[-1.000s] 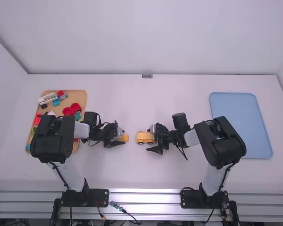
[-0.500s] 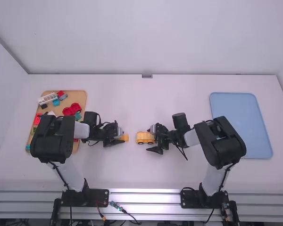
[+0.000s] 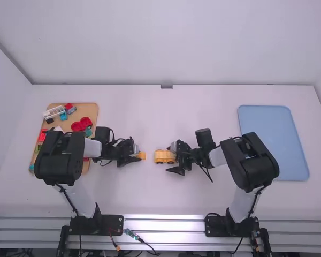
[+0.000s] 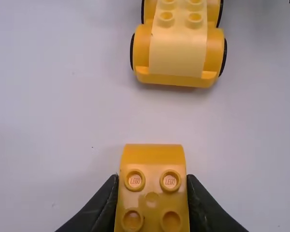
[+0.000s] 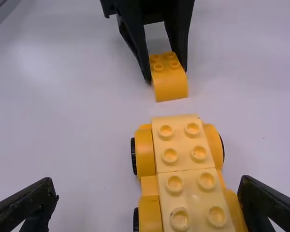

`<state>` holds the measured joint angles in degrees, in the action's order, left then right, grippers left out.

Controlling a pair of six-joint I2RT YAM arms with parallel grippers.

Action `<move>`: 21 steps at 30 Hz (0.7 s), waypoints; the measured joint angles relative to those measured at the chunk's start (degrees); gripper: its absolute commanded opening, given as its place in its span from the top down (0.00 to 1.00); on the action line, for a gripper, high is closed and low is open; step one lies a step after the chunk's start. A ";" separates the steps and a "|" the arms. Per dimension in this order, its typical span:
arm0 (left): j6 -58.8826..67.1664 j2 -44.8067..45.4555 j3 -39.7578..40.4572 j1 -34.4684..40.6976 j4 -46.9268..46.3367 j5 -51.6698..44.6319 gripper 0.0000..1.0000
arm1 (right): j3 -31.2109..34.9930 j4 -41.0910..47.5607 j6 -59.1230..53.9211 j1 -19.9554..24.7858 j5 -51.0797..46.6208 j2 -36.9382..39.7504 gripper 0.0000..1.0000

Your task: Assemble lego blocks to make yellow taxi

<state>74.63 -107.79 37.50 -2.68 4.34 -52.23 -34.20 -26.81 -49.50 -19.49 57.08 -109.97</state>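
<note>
Left hand (image 4: 153, 179) has the curved yellow-orange studded plastic brick (image 4: 152, 158) pinched; right hand's (image 5: 148, 182) spread, yellow wheeled car base (image 5: 183, 145) between its fingers on the white bench (image 3: 166, 198). Looks like body-stacking time: bring brick over, line up studs, press.

Orange-yellow block (image 4: 152, 157); yellow car base (image 5: 182, 145), black tyres (image 5: 134, 156); light-blue tray (image 3: 273, 142); tan board (image 3: 90, 110).
</note>
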 measured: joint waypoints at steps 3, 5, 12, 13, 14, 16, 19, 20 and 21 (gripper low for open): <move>-2.67 0.00 0.00 0.00 2.49 -0.02 0.98 | 0.00 0.00 0.00 0.00 -0.04 -0.02 0.01; -4.31 0.02 0.00 0.00 3.02 -0.02 0.99 | 0.00 0.00 0.02 0.00 -0.26 0.00 0.01; -10.86 5.77 0.00 0.70 1.86 0.07 0.98 | 0.00 -0.24 -0.02 0.00 -1.40 -0.02 0.01; -11.28 7.04 0.00 1.33 1.27 0.07 0.98 | 0.00 -0.26 0.02 0.00 -1.84 -0.02 0.01; -11.72 8.24 0.00 2.27 0.68 0.15 0.98 | 0.04 -1.22 0.02 0.00 -2.38 -0.11 0.01; -11.93 9.55 0.00 3.89 -0.07 0.24 0.98 | 0.04 -4.00 0.55 0.00 -3.06 -0.66 0.01; -11.91 10.62 0.00 7.82 -0.42 0.22 0.98 | 0.02 -9.09 2.80 0.00 -3.82 -3.21 0.01; -11.89 10.62 0.00 8.20 -0.42 0.22 0.98 | 0.02 -9.16 2.97 0.00 -3.85 -3.65 0.01; -11.93 10.64 0.00 9.09 -0.39 0.24 0.98 | -0.09 -8.96 3.28 0.00 -3.82 -4.55 0.01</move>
<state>62.70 -97.14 37.50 6.42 3.95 -51.99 -34.28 -35.77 -46.22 -19.49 53.25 -114.52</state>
